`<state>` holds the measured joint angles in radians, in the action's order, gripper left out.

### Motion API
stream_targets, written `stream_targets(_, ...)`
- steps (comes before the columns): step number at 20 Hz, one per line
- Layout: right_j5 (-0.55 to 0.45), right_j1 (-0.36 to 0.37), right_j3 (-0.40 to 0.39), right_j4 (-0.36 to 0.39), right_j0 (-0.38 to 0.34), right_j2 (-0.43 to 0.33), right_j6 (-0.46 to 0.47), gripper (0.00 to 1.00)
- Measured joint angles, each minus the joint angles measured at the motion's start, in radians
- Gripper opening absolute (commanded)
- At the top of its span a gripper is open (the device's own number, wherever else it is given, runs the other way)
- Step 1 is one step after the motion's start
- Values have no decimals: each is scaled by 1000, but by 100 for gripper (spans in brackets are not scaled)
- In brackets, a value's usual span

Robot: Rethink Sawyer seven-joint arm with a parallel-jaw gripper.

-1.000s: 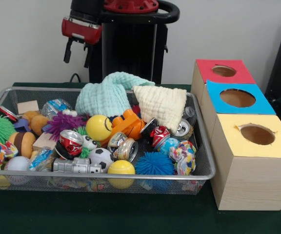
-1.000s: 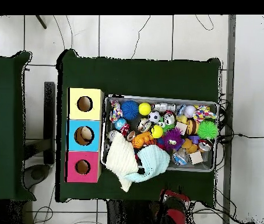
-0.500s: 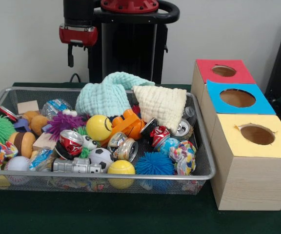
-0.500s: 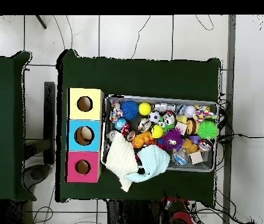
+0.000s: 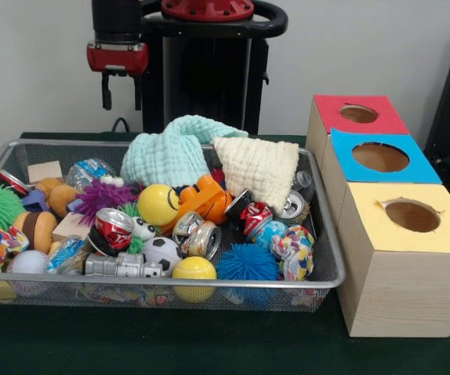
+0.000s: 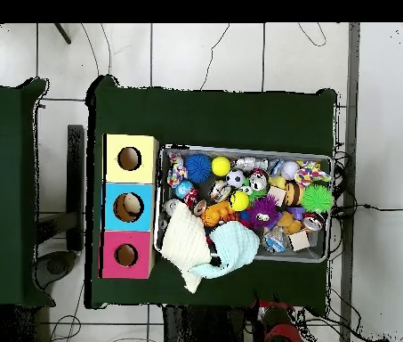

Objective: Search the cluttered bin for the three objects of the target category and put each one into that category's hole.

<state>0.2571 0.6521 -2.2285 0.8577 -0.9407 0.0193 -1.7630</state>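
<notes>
The gripper hangs empty with fingers apart behind the bin at 11 o'clock, and since cans lie crowded among balls at its centre, a descent may pinch a neighbour instead.

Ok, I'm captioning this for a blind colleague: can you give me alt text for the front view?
A wire mesh bin crammed with balls, crushed cans and two folded cloths sits on a green table, beside three boxes with round holes topped red, blue and yellow. The robot's gripper hangs beyond the bin's far side, jaws open and empty.
</notes>
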Motion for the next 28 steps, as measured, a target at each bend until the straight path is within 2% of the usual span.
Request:
stream_targets(8,0,36,21,28,-44,-25,0,100)
stream_targets(12,0,59,41,28,-73,-64,0,100)
stream_targets(28,-5,61,110,39,-143,-166,0,100)
